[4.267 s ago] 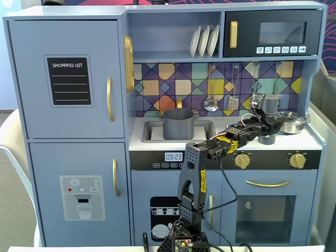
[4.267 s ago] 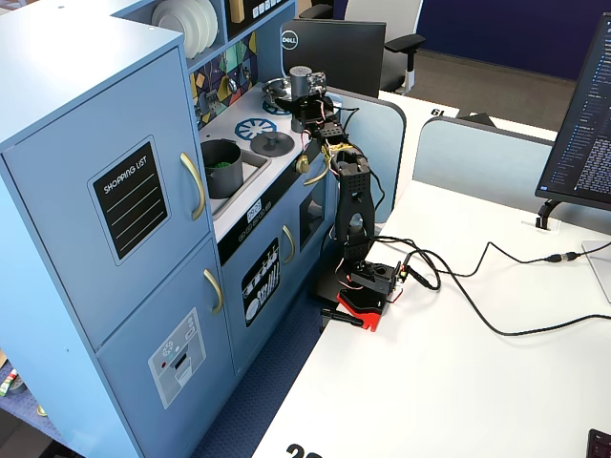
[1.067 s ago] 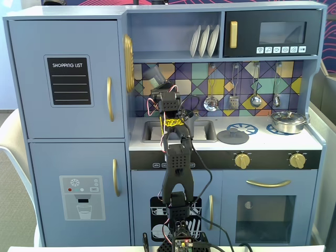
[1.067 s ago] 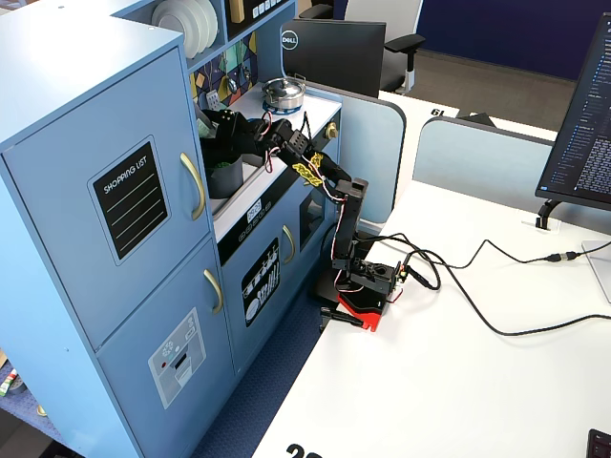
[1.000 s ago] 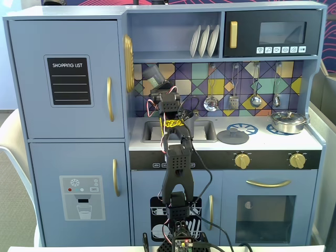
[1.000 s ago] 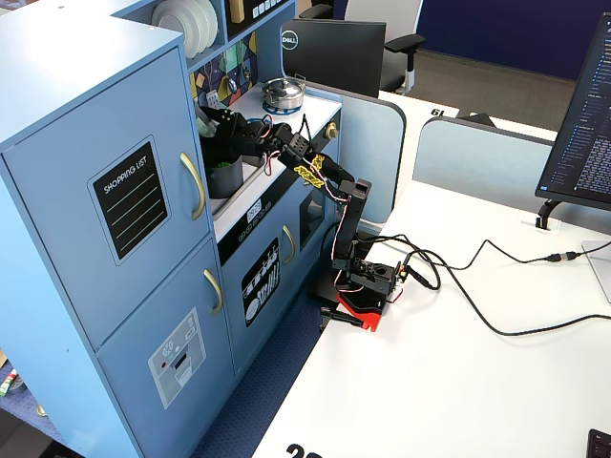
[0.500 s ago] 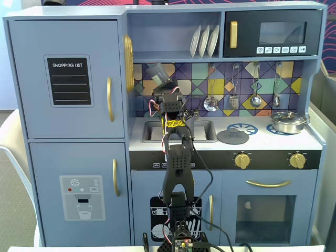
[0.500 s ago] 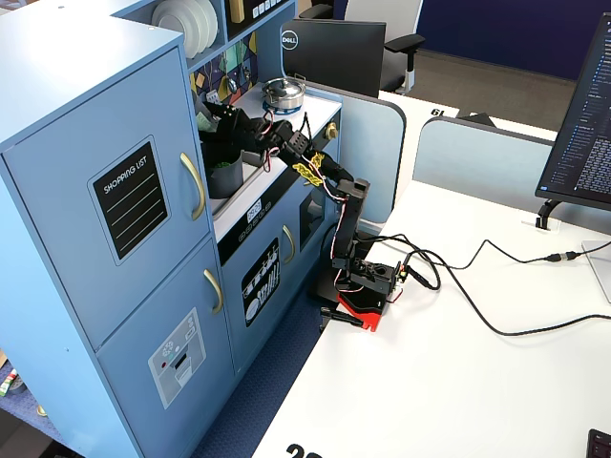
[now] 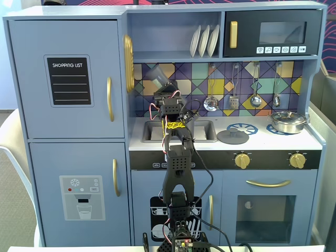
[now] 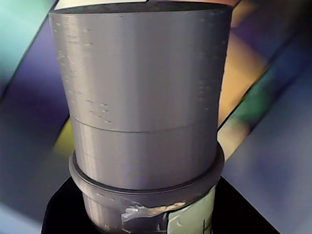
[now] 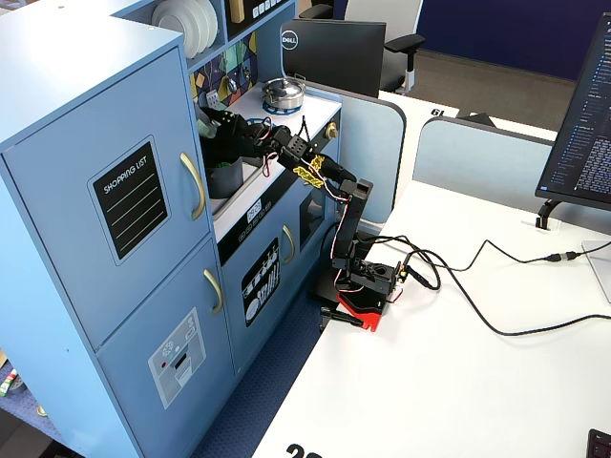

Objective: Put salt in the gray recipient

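Item: gray salt shaker [image 10: 144,112], pinched in your fingers [image 9: 157,84], held aloft and tilted over the toy kitchen's sink [image 9: 152,131]. Step, as judged: carrying toward pouring. Next move: locate the gray recipient [image 11: 225,177] below, then tip further.

1. Three white plates [image 9: 205,41] are counted on the upper shelf.
2. Four utensils [image 9: 255,98] are seen hanging on the tiled wall.
3. Two yellow knobs [image 9: 242,160] are counted under the stove.
4. One steel pot [image 9: 287,122] is seen.
5. One gray cylinder [image 10: 141,112] is seen.
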